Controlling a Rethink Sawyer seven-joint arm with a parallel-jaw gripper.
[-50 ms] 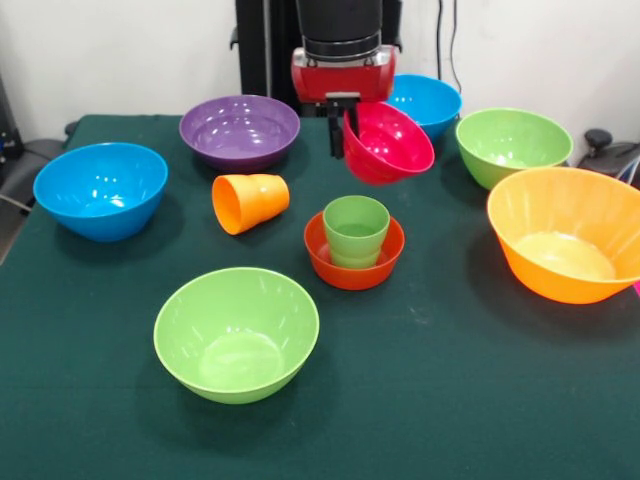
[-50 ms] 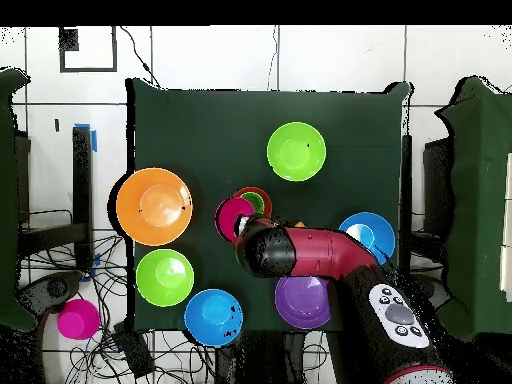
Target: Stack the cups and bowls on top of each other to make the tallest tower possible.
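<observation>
My gripper [image 1: 343, 125] is shut on the rim of the small magenta bowl [image 1: 390, 143], which hangs tilted above the table, behind the green cup. In the overhead view the magenta bowl [image 2: 232, 217] shows just beyond the arm's head. The light green cup [image 1: 356, 230] stands upright inside the small orange-red bowl [image 1: 354, 268] at mid-table. To their left the orange cup [image 1: 250, 202] lies on its side. The purple bowl [image 1: 240, 130] and a blue bowl [image 1: 425, 100] sit at the back, on either side of the gripper.
Another blue bowl [image 1: 100, 188] sits at the left and a green bowl [image 1: 237, 333] at the front. At the right stand a second green bowl [image 1: 512, 145] and the large orange bowl [image 1: 565, 233]. A magenta round object [image 2: 77, 319] lies off the table.
</observation>
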